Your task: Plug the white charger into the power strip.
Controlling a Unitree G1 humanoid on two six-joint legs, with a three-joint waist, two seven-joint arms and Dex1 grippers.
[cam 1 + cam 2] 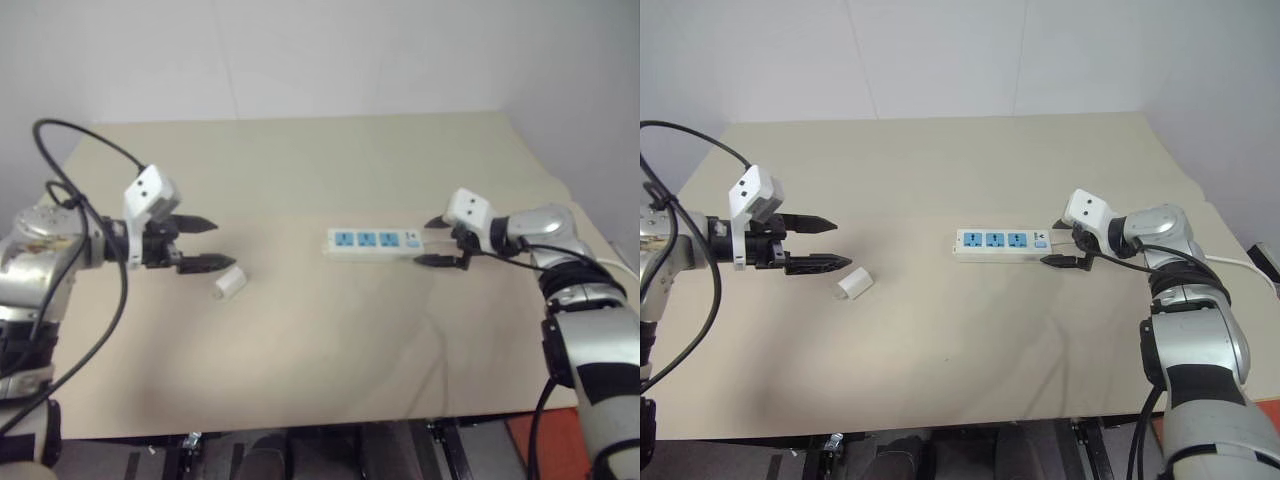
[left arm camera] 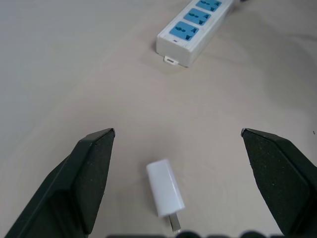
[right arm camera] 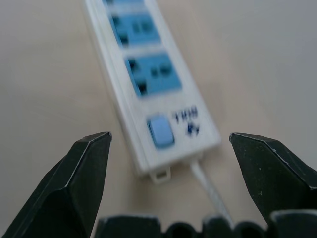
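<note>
Nothing is plugged in yet, and we can see why: the white charger [image 2: 165, 188] lies on its side on the table, free of any grip, its metal prongs pointing back toward our left wrist. It sits well apart from the power strip [image 1: 375, 242], which rests flat near the middle of the table, all three blue socket faces bare.

Our left gripper [image 1: 203, 243] hangs just beside the charger with its black fingers [image 2: 91, 171] spread wide, empty; in the left wrist view the charger lies between them, not touched. Over on the other side, our right gripper [image 1: 1063, 243] stands at the switch end of the strip, jaws wide apart and holding nothing, the blue switch [image 3: 160, 131] and thin white cord [image 3: 210, 187] lying between its fingers.

So by our reckoning the whole job is ahead: grasp the charger, carry it across, turn the prongs down, press it into a socket, perhaps with the right gripper steadying the strip.

Around all this, we have a plain beige table [image 1: 300, 350], and a pale blank wall [image 1: 940, 60] behind.
</note>
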